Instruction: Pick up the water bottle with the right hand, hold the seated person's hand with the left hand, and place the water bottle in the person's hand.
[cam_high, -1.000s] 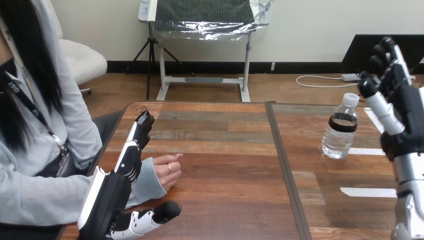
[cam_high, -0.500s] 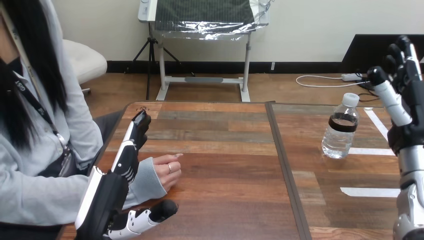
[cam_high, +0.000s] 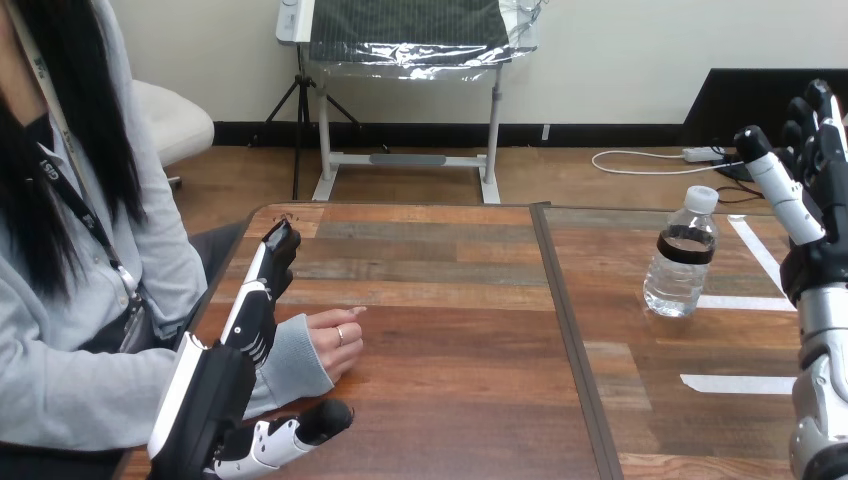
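Observation:
A clear water bottle (cam_high: 683, 256) with a white cap and a dark label band stands upright on the table's right half. My right hand (cam_high: 812, 215) hangs open to the right of it, fingers straight and pointing up, apart from the bottle. The person's hand (cam_high: 335, 341) rests loosely curled on the table at the left. My left hand (cam_high: 240, 350) is open around the person's wrist: straight fingers lie along the far side of the sleeve, and the thumb (cam_high: 295, 432) is held above the table at the near side. I cannot tell whether it touches the sleeve.
A dark seam (cam_high: 565, 330) runs front to back between the two tabletops. White tape strips (cam_high: 736, 383) lie on the right tabletop near the bottle. Bare wood stretches between the person's hand and the bottle.
My right hand has drifted right, away from the bottle. My left hand has shifted slightly toward the near left. The bottle and the person's hand have stayed put.

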